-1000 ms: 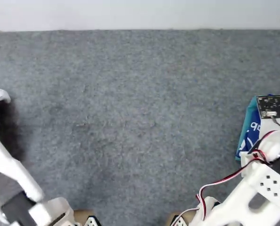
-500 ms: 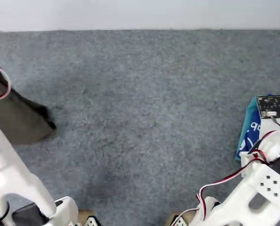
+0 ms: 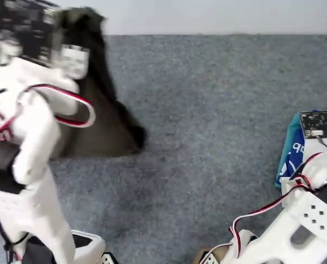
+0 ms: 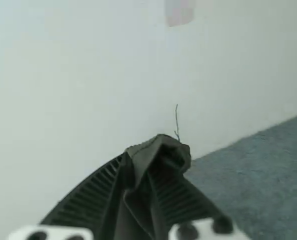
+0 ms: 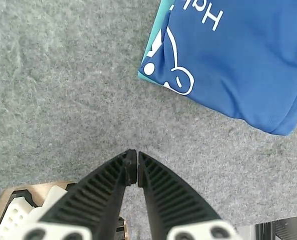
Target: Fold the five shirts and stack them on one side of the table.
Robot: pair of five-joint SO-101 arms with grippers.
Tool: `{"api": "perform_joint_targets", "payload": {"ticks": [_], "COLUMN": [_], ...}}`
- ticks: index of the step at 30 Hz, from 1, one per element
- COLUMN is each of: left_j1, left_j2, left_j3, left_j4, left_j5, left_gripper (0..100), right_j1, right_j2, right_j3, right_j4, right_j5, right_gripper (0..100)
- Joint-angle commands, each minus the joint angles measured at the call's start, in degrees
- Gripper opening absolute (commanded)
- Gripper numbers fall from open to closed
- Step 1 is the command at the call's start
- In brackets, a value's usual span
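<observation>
Left side of the high view: you see the left arm lifted over the near left part of the table; a dark shirt hangs from its far end, spreading downward to a corner over the grey surface, and you cannot tell whether that corner touches it; the shirt's top sits against the pale wall behind the table.

Left wrist view: the left gripper is clamped on a bunched fold of the dark shirt; the cloth rises in a small peak between the ribbed fingers and runs back between them towards the camera; a loose thread stands up from the peak; wall lies behind, with a strip of grey table off to one side.

Right side of the high view: the right arm stands low at the near right corner; a blue shirt with white print lies folded at the right edge of the table, partly under the arm's wrist.

Right wrist view: the right gripper points down at bare grey table, its jaws pressed together with nothing between them; the blue shirt lies flat near the tips but apart from them; a teal edge shows along one side of it.
</observation>
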Motion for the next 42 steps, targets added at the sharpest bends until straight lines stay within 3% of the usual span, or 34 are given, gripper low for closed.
{"api": "perform_joint_targets", "payload": {"ticks": [1, 5, 9, 16, 22, 25, 28, 31, 38, 42], "left_j1": [7.4, 14.1, 16.5, 14.0, 10.5, 4.5, -6.0, -16.1, -35.6, -42.9], "left_j2": [1.8, 6.0, 10.0, 11.6, 11.6, 11.6, 11.2, 11.0, 11.2, 11.2], "left_j3": [0.8, 2.3, 2.2, 2.0, -5.0, -8.7, -8.5, -4.6, 18.5, 35.7], "left_j4": [0.2, 0.5, 1.8, 4.1, 16.2, 20.8, 20.7, 20.7, 20.3, 14.1], "left_j5": [0.4, -3.7, -4.0, -1.3, -1.6, -1.2, -1.4, -1.8, -12.2, -22.3], "left_gripper": [2, 2, 2, 9, 11, 13, 13, 13, 13, 13], "right_j1": [-0.5, -0.5, -0.5, -0.5, -2.9, -7.0, -12.8, -19.2, -29.6, -31.5], "right_j2": [-0.7, -0.9, -1.0, -1.0, -1.0, -1.0, -0.4, -0.2, 3.3, 4.7], "right_j3": [0.6, 3.3, 4.8, 4.8, 4.7, 4.7, 4.7, 5.1, 6.6, 6.6], "right_j4": [2.2, 2.2, 2.2, 1.9, 1.9, 1.9, 1.8, 0.7, -0.1, -0.3], "right_j5": [0.4, 0.4, 0.4, 0.4, 0.1, 0.0, -0.2, -5.4, -12.7, -13.1], "right_gripper": [0.9, 0.9, 0.9, 0.9, 0.9, 0.9, 0.9, 0.9, 0.9, 0.9]}}
